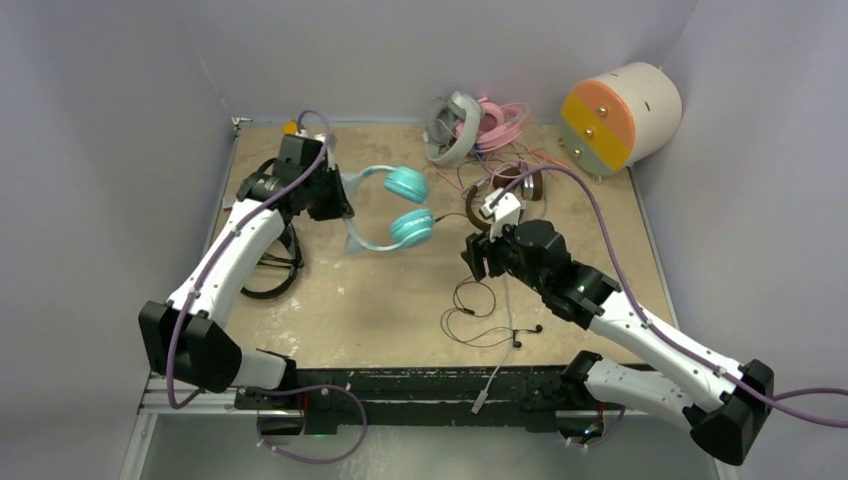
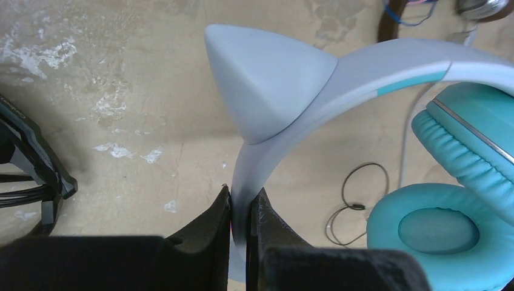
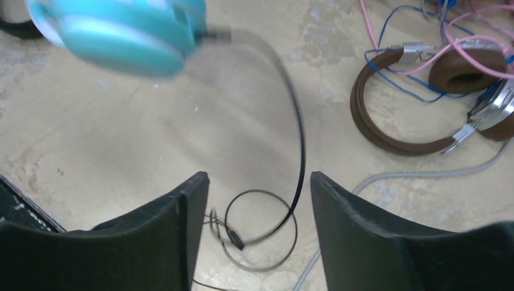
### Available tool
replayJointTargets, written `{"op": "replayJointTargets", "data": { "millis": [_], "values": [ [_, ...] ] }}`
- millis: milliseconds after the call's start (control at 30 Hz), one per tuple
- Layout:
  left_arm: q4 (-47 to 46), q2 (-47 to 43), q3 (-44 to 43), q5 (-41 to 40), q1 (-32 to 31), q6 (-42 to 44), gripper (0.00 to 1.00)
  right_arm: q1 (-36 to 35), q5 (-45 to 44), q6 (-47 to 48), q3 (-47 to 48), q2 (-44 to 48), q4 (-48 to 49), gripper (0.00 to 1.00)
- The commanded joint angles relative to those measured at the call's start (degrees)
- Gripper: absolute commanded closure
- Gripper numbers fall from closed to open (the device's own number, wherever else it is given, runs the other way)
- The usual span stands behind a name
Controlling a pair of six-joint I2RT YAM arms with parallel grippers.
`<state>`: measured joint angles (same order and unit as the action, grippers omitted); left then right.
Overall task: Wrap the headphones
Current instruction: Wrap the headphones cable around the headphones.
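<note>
Pinching is being done by the left gripper [image 2: 241,203], but what is pinched?

The white band of the teal-and-white headphones [image 2: 273,91] is squeezed tight between its two fingers, just under the pointy ear. The headphones are kept near the middle of the table [image 1: 380,320], a bit to the left, with the soft cups turned toward the other arm.

Why are they held that way?

Probably so they are kept from sliding while the cable [image 3: 300,151] is wound. The cable side is left free to be reached.

And the right gripper [image 3: 259,177]? Is anything held by it?

Nothing is seen in it. Its jaws are spread wide apart, high over the table. The thin black cable is seen running down between them into a small loop. It cannot be told if the cable is touched.

So how much is wrapped?

None, it is judged. The cable is spread out in loose loops on the table near the right arm.

What should be watched?

The brown headphones [image 3: 388,121] and their blue and pink wires are lying close by, so the wrong wire could be picked up.
</note>
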<state>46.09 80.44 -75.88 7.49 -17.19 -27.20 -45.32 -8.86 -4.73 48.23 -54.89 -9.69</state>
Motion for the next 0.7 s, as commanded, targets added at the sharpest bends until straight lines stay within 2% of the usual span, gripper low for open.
{"op": "replayJointTargets", "data": {
  "millis": [0, 167, 233, 300, 467, 567, 667],
  "values": [
    [-4.31, -6.08, -2.26, 7.61, 1.64, -5.92, 1.0, 0.06, -0.07, -1.58, -4.82, 5.33, 4.25, 0.3],
    [-3.81, -8.76, -4.48, 10.03, 5.65, -8.8, 1.0, 0.08, 1.6, -0.81, -8.99, 11.2, 7.54, 0.15],
    [-3.93, -9.87, -5.11, 9.8, 6.82, -10.05, 1.0, 0.06, 3.25, -0.14, -11.8, 14.4, 11.64, 0.07],
    [-4.03, -10.45, -5.8, 9.65, 7.3, -10.63, 1.0, 0.06, 4.94, 0.2, -14.55, 16.98, 14.82, 0.03],
    [-2.7, -10.09, -8.76, 11.83, 7.86, -11.97, 1.0, 0.06, 11.53, 2.05, -18.82, 18.85, 21.28, 0.01],
    [-2.54, -10.47, -10.31, 13.27, 7.87, -13.07, 1.0, 0.06, 16.69, 1.57, -20.76, 15.87, 25.44, 0.02],
    [-1.34, -10.57, -11.78, 13.78, 7.87, -13.32, 1.0, 0.06, 16.2, 0.63, -21.34, 11.34, 28.77, 0.05]
  ]
}}
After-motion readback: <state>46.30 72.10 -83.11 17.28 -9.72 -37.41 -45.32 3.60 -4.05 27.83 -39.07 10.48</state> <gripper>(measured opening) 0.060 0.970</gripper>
